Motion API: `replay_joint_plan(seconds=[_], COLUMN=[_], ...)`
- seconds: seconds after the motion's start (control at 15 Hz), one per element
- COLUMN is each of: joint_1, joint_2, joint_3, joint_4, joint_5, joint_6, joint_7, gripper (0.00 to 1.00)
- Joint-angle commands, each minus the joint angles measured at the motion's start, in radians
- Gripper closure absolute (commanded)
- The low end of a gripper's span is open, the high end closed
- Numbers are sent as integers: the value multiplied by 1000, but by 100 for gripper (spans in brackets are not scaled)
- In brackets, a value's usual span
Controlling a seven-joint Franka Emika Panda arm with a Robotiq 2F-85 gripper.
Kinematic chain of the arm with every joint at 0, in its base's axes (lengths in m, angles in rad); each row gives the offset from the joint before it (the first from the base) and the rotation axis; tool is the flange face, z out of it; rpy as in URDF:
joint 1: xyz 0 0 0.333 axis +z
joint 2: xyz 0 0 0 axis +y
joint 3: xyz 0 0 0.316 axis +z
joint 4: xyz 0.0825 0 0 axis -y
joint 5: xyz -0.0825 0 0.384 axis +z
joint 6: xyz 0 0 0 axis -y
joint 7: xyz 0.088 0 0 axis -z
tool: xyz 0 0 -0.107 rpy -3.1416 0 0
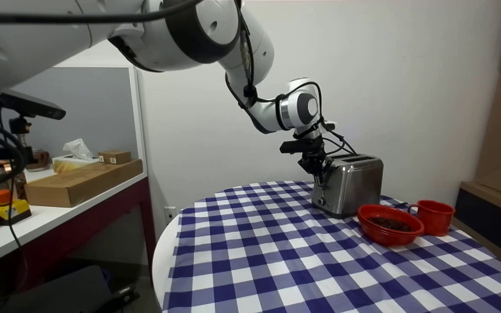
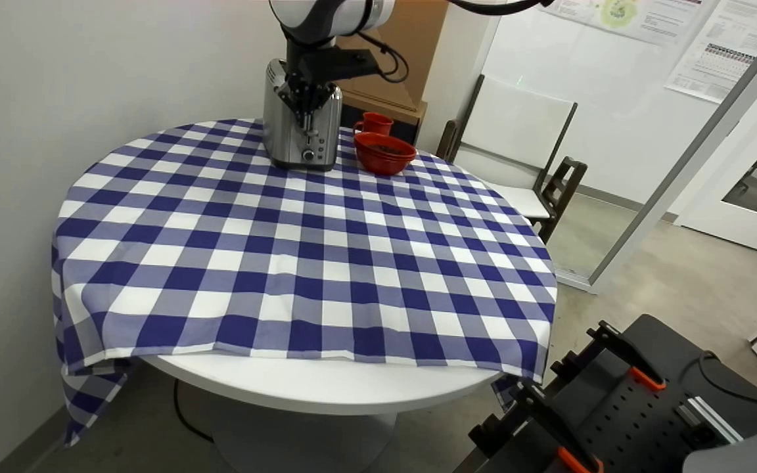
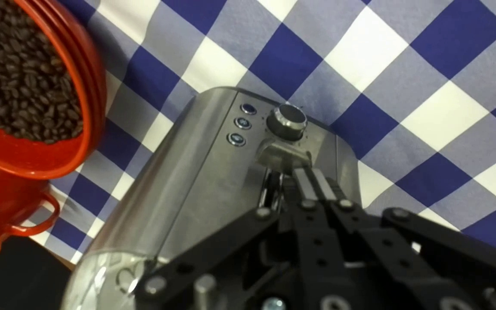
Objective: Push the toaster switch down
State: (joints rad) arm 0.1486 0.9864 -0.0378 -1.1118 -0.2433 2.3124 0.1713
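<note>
The silver toaster (image 1: 361,187) stands on the checked cloth in both exterior views (image 2: 280,131) and fills the middle of the wrist view (image 3: 200,185). Its switch, a metal lever (image 3: 283,156), sits close above the round knob (image 3: 287,121), with the dark slot (image 3: 270,189) running up from it. My gripper (image 3: 308,172) points down at the toaster's front, also in both exterior views (image 1: 320,182) (image 2: 303,121). Its fingers are shut together with nothing between them. The fingertips are at the lever's upper edge, toward one end, and appear to touch it. They hide part of the slot.
Red stacked bowls (image 1: 376,237) holding dark beans (image 3: 20,73) stand beside the toaster. A red mug (image 1: 436,217) stands by the bowls. A wall (image 1: 215,143) is behind the round table (image 2: 326,387). Three small buttons (image 3: 242,123) are by the knob.
</note>
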Motion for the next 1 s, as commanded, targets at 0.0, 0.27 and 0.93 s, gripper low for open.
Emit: replay_joint_plan(seconds=[0.0,0.27,0.93], joint_1=[-2,-13,-93], joint_2=[120,179,61], joint_3=[-19,-20,40], joint_4=[134,196,153], joint_5=[31,52,150], joint_6=[-42,-92,-232], joint_7=[-9,-13,-148], gripper=[100,100,45])
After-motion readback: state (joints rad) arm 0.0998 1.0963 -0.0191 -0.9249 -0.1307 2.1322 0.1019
